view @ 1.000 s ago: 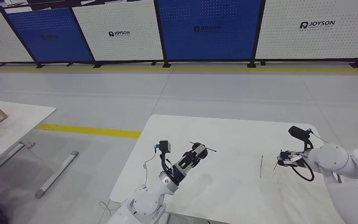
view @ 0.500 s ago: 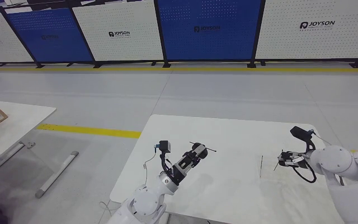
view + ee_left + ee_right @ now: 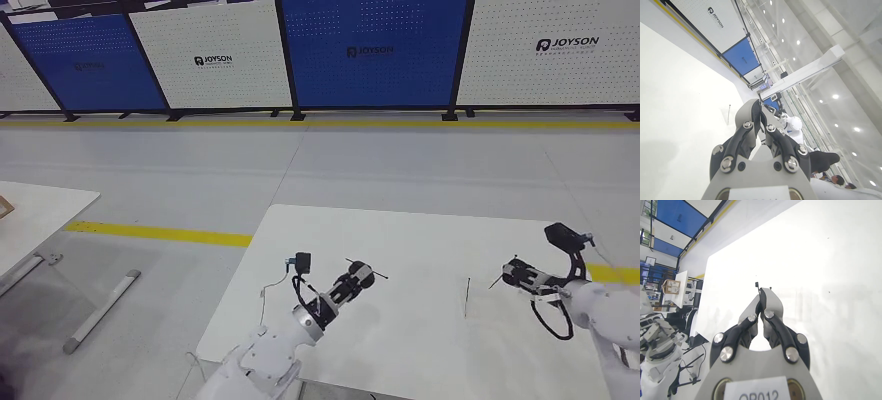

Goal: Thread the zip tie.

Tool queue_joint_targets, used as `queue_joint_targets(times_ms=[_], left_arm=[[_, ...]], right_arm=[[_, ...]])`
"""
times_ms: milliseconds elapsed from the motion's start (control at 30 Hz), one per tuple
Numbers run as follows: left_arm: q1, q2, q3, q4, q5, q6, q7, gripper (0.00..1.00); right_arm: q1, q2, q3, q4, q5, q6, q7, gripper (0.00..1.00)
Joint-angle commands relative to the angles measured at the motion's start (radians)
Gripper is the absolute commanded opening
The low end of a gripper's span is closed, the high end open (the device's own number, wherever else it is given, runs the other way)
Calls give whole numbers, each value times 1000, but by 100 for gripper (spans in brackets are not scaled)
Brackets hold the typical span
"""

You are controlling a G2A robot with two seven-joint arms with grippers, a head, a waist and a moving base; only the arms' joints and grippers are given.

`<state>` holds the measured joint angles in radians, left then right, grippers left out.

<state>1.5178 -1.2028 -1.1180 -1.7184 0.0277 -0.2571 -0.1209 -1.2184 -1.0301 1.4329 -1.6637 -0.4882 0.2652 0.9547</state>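
- Well, we see a white desk [image 3: 420, 240] with our two arms over it, one on each side.
- Our left gripper [image 3: 362, 275] is over the left part of the desk. Its fingers are pressed shut.
- From above, we see the thin black left tie [image 3: 380, 274] lying across the tip of that gripper. It sticks out on both sides, so the gripper pinches it near its middle.
- Our right gripper [image 3: 512, 272] is near the right edge of the desk, well apart from the left one. Its fingers are shut too.
- They pinch the right tie [image 3: 756, 284]. In the right wrist view, its small square head pokes out just past the fingertips. From above, a thin bit of it sticks out toward the middle of the desk.
- A third one, the spare tie [image 3: 467, 297], lies flat on the desk between the two grippers. It is nearer the right gripper and apart from both.
- The two held ties are well apart from each other.
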Motion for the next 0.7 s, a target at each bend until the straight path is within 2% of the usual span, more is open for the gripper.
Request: queue_joint_targets(times_ms=[0,67,667], left_arm=[[-7,-3,12,23,6,-3,12,0],[-3,-8,27,29,-63,-5,13,0],[-4,-9,28,20,-80,-11,16,0]], right_arm=[[-9,1,-8,-19,-1,21,38,0],[-9,1,-8,-19,-1,21,38,0],[-9,1,-8,-19,-1,21,38,0]])
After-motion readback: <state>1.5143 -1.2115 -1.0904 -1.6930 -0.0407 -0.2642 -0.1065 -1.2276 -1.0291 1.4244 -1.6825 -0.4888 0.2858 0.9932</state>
